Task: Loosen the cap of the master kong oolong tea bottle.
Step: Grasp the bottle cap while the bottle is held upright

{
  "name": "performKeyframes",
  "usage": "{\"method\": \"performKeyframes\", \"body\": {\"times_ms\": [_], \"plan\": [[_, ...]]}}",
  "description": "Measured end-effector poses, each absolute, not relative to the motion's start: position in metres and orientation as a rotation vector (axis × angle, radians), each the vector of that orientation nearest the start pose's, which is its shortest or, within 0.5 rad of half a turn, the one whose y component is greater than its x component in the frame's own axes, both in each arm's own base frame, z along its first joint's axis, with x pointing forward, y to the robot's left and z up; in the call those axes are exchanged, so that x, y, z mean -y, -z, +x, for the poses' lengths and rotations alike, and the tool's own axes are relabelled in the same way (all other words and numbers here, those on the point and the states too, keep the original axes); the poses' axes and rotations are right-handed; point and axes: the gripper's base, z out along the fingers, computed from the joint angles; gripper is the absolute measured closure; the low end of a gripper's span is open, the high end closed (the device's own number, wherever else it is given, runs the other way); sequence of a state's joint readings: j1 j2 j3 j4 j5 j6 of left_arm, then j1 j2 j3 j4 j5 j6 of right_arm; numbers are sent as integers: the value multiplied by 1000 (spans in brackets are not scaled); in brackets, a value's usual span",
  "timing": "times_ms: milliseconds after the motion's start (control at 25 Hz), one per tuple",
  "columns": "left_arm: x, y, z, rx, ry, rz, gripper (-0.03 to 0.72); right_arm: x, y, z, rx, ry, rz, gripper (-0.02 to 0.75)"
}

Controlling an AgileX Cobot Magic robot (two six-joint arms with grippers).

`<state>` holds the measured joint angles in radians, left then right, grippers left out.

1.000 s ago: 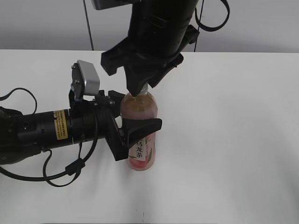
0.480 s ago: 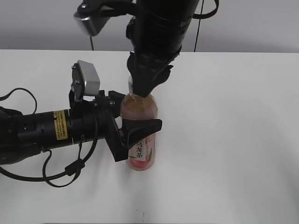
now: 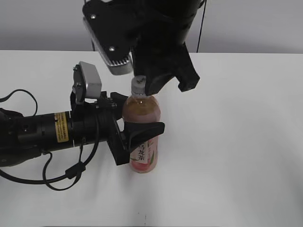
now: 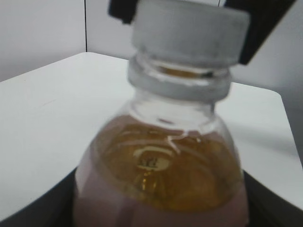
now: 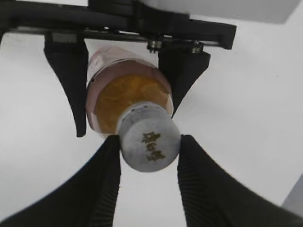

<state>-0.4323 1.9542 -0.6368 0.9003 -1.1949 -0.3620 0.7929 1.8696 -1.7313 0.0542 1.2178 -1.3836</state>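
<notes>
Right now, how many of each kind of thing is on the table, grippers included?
Bottles: 1, the tea bottle
Caps: 1, the white cap on its neck
Grippers: 2, the left gripper and the right gripper
Total: 4

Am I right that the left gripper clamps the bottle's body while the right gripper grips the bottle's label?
Not quite. The left gripper does clamp the bottle, but the right gripper closes on the cap, not the label; the right wrist view shows it.

Exterior view slants down across the table point(image 3: 236, 142); both wrist views sit close, sharing the bottle's cap point(image 5: 149, 143).
</notes>
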Motion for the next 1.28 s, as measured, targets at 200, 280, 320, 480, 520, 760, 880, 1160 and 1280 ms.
{"method": "performKeyframes", "body": {"times_ms": [200, 280, 320, 480, 520, 760, 880, 1160, 1280], "plan": [[189, -127, 250, -1526, 983, 1012, 230, -288, -305, 277, -927, 128, -2679, 456], [189, -127, 250, -1525, 983, 1012, 230, -288, -305, 277, -771, 156, -2729, 456], [189, -127, 250, -1525, 983, 1012, 230, -288, -305, 278, -690, 172, -2749, 456], [189, -127, 250, -1525, 983, 1012, 230, -289, -305, 278, -444, 213, -2803, 456], [189, -127, 251, -1526, 983, 1011, 230, -289, -305, 278, -396, 222, -2811, 456], [189, -127, 251, -1526, 984, 1011, 230, -290, -305, 278, -114, 265, -2841, 456], [189, -127, 251, -1526, 984, 1011, 230, -290, -305, 278, 24, 286, -2846, 456], [189, -127, 251, -1526, 983, 1010, 230, -290, -306, 278, 195, 311, -2845, 456], [189, -127, 251, -1527, 983, 1009, 230, -291, -307, 278, 244, 321, -2841, 456]]}}
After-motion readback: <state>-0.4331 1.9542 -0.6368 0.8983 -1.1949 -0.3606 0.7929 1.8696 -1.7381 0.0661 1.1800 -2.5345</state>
